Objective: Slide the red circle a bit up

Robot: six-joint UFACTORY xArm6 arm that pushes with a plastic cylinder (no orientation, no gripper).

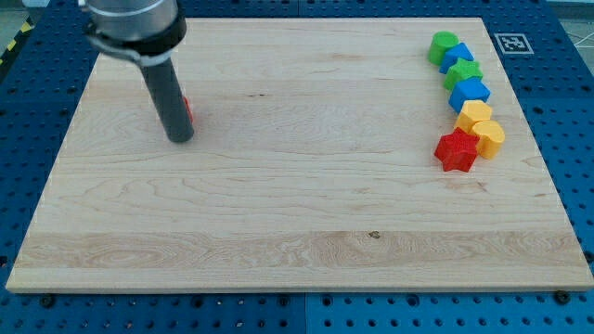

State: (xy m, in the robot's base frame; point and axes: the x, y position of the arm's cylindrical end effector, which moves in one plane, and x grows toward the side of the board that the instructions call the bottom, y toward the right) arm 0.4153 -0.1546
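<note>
While the rod hides nearly all of it, the red circle (187, 110) shows only as a thin red sliver at the rod's right edge, in the upper-left part of the board.

Red circle, shape and axis: too little shows to confirm the round outline, and I cannot tell any long axis or facing from this sliver.

Tip: my tip (180, 139) rests on the wood just below and slightly left of the red sliver, touching it or very nearly; which of the two I cannot tell.

Rod: dark, smooth, matte cylinder, leaning slightly, widening into a grey collar at the view's top.

Pincer: the arm carries none, only the plain rod, so nothing opens, closes or holds.

Board: pale wooden board (306, 213) with fine horizontal grain, a few darker streaks and a small knot near the lower middle.

Surround: blue perforated table (575, 111) with a regular grid of holes; a black-and-white marker tag (512, 43) lies past the board's upper-right corner.

Right-hand column, top to bottom, blocks touching or nearly so, well apart from the tip:
- green block (443, 46), rounded
- blue block (458, 57), angular
- green star-like block (463, 74)
- blue block, lower (471, 92), chunky and faceted
- yellow block (474, 113)
- yellow block, lower (489, 136), heart-shaped
- red star (457, 149), just left of the lower yellow one

Block finish: all look like smooth, solid-coloured plastic.
</note>
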